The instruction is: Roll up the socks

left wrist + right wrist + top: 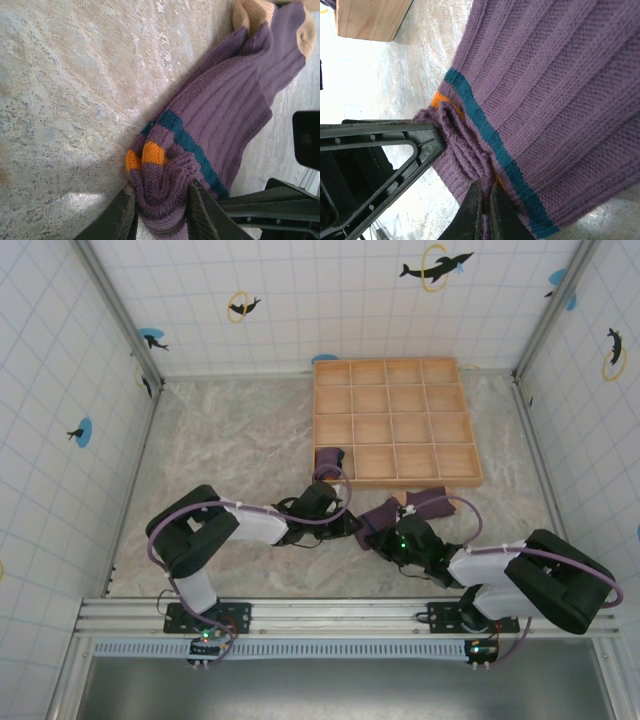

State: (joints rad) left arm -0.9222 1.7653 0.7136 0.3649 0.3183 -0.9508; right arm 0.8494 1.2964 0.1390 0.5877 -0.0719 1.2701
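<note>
No text, label, brand or number that I can read in any view. The only marks are dolphin decals (437, 267) with coloured rings or discs on the tiled walls (330, 320). They are pictures and carry no lettering.
</note>
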